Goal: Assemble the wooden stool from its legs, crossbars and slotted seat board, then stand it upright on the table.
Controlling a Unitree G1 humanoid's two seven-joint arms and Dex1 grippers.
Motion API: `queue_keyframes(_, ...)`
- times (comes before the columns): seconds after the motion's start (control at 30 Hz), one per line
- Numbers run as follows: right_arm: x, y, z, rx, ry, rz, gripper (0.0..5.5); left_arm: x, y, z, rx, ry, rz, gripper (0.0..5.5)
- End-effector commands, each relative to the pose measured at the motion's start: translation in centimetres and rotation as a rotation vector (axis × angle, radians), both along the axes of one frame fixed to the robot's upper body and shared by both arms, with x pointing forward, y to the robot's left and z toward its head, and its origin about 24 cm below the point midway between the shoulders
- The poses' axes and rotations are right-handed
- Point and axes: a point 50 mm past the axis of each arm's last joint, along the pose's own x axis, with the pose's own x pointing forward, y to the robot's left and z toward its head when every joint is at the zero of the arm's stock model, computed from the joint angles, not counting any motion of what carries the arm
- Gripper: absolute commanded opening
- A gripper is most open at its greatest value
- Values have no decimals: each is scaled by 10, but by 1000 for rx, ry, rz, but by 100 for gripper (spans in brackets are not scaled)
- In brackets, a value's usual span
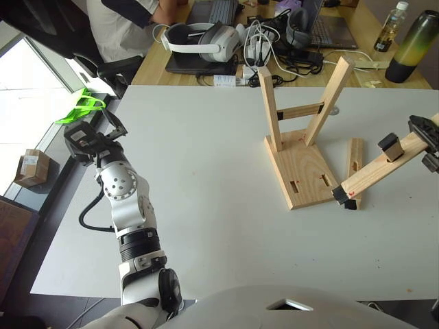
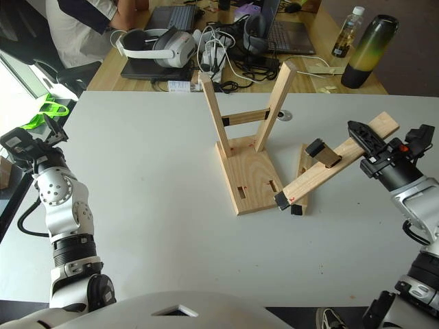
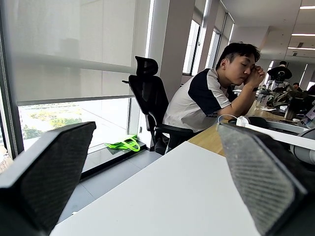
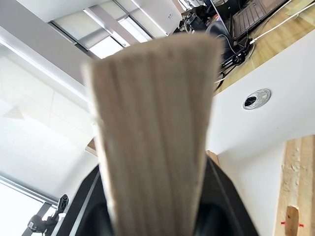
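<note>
Pale long wooden stool leg (image 2: 309,182), w/ short black-tipped crossbar stub (image 2: 321,152) on its side: clamped near upper end by right gripper (image 2: 362,142), fingers closed across the wood. Held above white table (image 2: 151,205), to robot's right of pale rectangular slotted seat board (image 2: 250,179).

Long axis of held leg: diagonal, well tilted, not upright. Low end, black-tipped, pointing to robot's left and nearer the robot, at near right corner of seat board. High end pointing right and away. Low end just beside board edge, over a second loose pale wooden leg (image 2: 302,168) lying flat alongside the board. Cannot tell whether touching it.

Seat board: flat on table, long axis near-to-far, slightly skewed.
- Far end: two standing splayed wooden legs (image 2: 212,116), joined by short wooden crossbar (image 2: 245,118).
- Near end: two empty slots (image 2: 240,190). Right-hand slot closest to held leg's low end.

Judged next step: lift leg up and away from the slots, while left arm comes in over the table. Prob. too flat for entry at present angle. Right arm nearer by far; already on the part.

Left gripper (image 1: 103,130): fingers apart, nothing between them. Parked at table's left edge, well apart from all stool parts.
</note>
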Motion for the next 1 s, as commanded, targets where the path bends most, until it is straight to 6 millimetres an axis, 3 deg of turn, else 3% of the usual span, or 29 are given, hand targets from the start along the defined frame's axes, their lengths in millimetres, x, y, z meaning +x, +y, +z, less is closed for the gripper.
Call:
queue_keyframes(0.03, 5, 11, 12, -13, -73, 53, 98, 2, 3, 6, 13, -14, -5, 456)
queue_keyframes(0.1, 14, 21, 29, -48, -133, 132, 98, 3, 9, 21, 55, -55, -28, 456)
queue_keyframes(0.2, 44, 37, 83, -150, -298, 306, 98, 16, 32, 107, 207, -249, -239, 456)
queue_keyframes(0.3, 59, 50, 133, -241, -428, 463, 98, 34, 50, 198, 269, -349, -565, 456)
queue_keyframes(0.37, 63, 65, 153, -277, -476, 590, 98, 45, 41, 234, 256, -347, -867, 456)
queue_keyframes(0.4, 65, 72, 159, -288, -490, 646, 98, 51, 29, 241, 256, -316, -1022, 456)
queue_keyframes(0.47, 67, 92, 166, -310, -529, 775, 98, 62, -8, 236, 317, -178, -1337, 456)
queue_keyframes(0.53, 67, 106, 173, -329, -567, 866, 98, 70, -33, 224, 347, -50, -1526, 456)
queue_keyframes(0.6, 68, 115, 184, -350, -618, 926, 98, 75, -48, 210, 334, 63, -1672, 456)
queue_keyframes(0.7, 71, 126, 201, -378, -706, 979, 98, 67, -57, 184, 261, 241, -1901, 456)
queue_keyframes(0.83, 72, 136, 211, -368, -772, 1036, 98, 49, -88, 145, 163, 338, -2117, 456)
queue_keyframes(1.0, 74, 151, 208, -303, -810, 1086, 98, 33, -132, 140, 162, 247, -2157, 456)
